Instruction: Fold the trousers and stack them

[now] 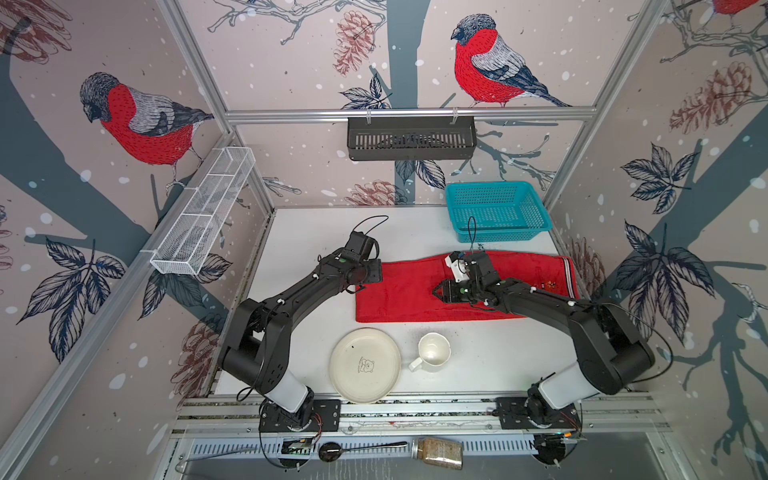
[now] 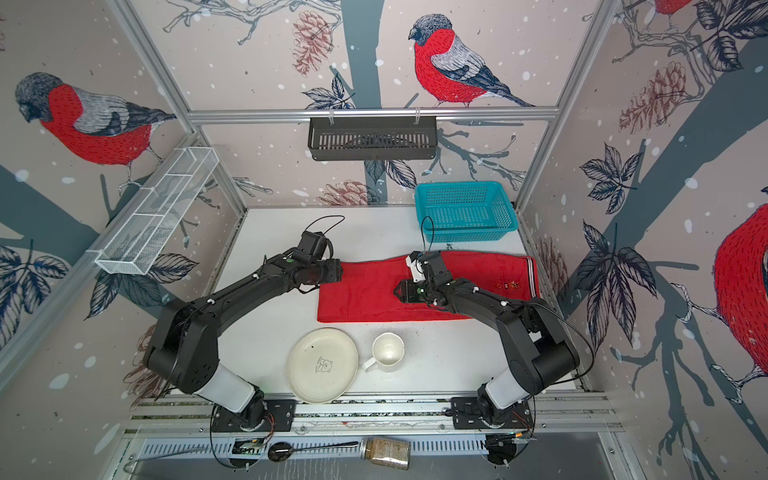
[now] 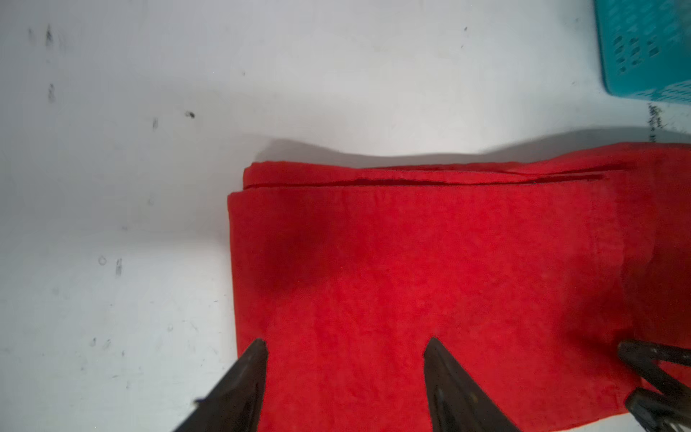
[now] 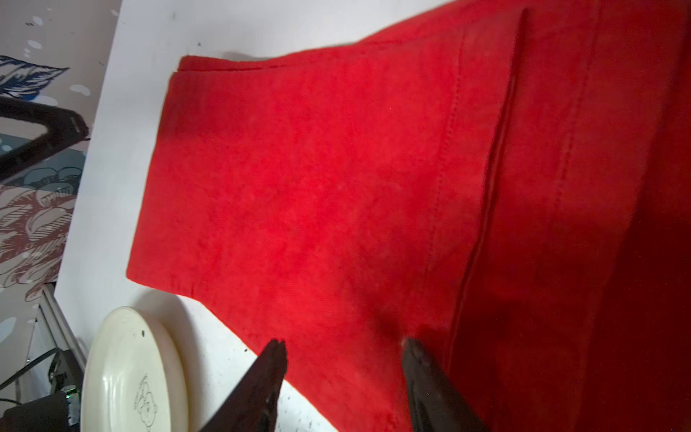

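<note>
1. The trousers [image 1: 399, 299] [image 2: 361, 299] lie flat on the white worktop [image 1: 316, 232], folded into a long red strip that runs left to right across its middle.
2. Their striped band [image 1: 568, 276] [image 2: 533, 274] forms the right end of the strip, close to the right edge of the worktop. A small gold-orange emblem sits on the cloth just left of the band.
3. The left end shows stacked layers. In the left wrist view the trousers [image 3: 411, 262] have an upper layer lying on a lower one that peeks out along the far edge.
4. The left gripper [image 1: 372, 272] [image 3: 346, 341] is at the left end of the strip. Its jaws stand wide apart, one finger at the cloth's left edge and the other over the red fabric, with nothing clamped.
5. The right gripper [image 1: 436, 291] [image 4: 344, 341] points left over the middle of the strip. Its jaws are also parted, straddling the near edge of the trousers [image 4: 318, 187]. Whether the tips touch the cloth I cannot tell.
6. A teal basket [image 1: 498, 235] [image 3: 643, 48] stands at the far right of the worktop, just beyond the far edge of the trousers.
7. A cream plate [image 1: 365, 365] [image 4: 127, 374] and a white mug [image 1: 433, 352] sit side by side near the front, a little apart from the strip's near edge.
</note>
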Robot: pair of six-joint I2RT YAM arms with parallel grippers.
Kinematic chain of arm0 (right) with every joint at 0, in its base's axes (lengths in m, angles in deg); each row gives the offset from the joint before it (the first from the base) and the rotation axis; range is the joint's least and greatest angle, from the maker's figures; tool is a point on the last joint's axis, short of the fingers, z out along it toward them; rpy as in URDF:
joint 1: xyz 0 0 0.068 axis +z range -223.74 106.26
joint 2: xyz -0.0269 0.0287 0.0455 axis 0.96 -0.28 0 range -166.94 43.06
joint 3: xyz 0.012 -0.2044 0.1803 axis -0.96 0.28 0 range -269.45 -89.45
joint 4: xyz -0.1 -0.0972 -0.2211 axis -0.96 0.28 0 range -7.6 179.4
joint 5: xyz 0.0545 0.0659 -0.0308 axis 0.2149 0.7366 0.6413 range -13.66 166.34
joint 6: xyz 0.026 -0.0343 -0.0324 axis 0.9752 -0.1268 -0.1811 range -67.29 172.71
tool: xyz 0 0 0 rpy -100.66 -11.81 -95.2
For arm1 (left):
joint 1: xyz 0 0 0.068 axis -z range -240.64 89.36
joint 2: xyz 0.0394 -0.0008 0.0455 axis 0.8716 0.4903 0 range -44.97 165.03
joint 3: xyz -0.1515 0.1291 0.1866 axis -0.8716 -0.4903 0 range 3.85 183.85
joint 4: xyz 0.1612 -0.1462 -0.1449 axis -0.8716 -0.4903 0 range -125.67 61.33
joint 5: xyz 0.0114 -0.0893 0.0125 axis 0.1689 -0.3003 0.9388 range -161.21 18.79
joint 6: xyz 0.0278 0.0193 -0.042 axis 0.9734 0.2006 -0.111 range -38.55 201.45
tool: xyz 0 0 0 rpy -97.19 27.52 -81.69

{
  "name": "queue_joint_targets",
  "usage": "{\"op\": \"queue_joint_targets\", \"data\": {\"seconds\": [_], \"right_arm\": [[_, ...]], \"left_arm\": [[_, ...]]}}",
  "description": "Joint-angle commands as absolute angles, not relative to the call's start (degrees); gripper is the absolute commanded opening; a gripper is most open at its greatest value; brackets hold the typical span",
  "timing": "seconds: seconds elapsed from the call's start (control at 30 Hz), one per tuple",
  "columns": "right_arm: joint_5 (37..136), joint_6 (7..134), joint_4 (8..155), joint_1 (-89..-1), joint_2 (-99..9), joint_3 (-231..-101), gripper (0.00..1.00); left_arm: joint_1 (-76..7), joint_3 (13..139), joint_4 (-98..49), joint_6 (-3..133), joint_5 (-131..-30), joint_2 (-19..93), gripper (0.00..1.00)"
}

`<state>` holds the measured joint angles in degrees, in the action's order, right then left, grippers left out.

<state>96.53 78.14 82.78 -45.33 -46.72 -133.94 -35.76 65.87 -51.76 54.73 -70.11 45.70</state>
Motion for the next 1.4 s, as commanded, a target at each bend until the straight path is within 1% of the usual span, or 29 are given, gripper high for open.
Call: {"op": "queue_joint_targets", "data": {"seconds": [0.0,0.13,0.23,0.3,0.43,0.47,0.63,0.73,0.9,1.13,1.37], "right_arm": [[92.2,76.7,81.2,-45.3,-48.3,-132.8,0.51],[91.3,75.6,81.0,-45.1,-50.1,-131.2,0.48],[90.2,75.1,81.5,-45.1,-50.3,-130.3,0.44],[89.7,74.9,82.0,-45.2,-50.1,-130.1,0.43],[89.8,75.0,82.2,-45.1,-49.6,-129.9,0.43],[89.6,75.0,82.4,-45.1,-49.4,-130.1,0.44],[88.6,75.4,84.8,-45.4,-45.3,-132.8,0.53],[89.0,75.7,85.2,-46.9,-44.3,-135.0,0.55],[93.9,75.2,84.2,-49.1,-48.9,-137.9,0.55],[98.8,74.1,83.0,-49.5,-53.9,-140.8,0.52],[97.6,72.9,83.9,-49.8,-58.5,-143.0,0.52]], "left_arm": [[-38.0,64.5,-53.6,57.4,-70.8,45.7,0.67],[-40.3,62.4,-52.0,58.3,-76.2,47.3,0.65],[-40.8,62.6,-54.7,59.1,-75.1,49.9,0.64],[-41.7,61.8,-55.1,59.0,-75.0,50.6,0.63],[-42.3,59.8,-52.9,58.6,-77.7,50.4,0.63],[-42.3,59.6,-52.4,58.4,-78.5,50.5,0.62],[-42.3,58.6,-51.0,58.6,-82.1,51.6,0.6],[-42.4,58.3,-50.7,58.8,-82.8,52.5,0.58],[-42.4,58.9,-50.5,58.8,-83.8,51.9,0.57],[-42.5,58.9,-50.9,58.9,-84.0,50.8,0.57],[-42.6,59.5,-51.3,59.1,-84.4,49.9,0.57]]}}
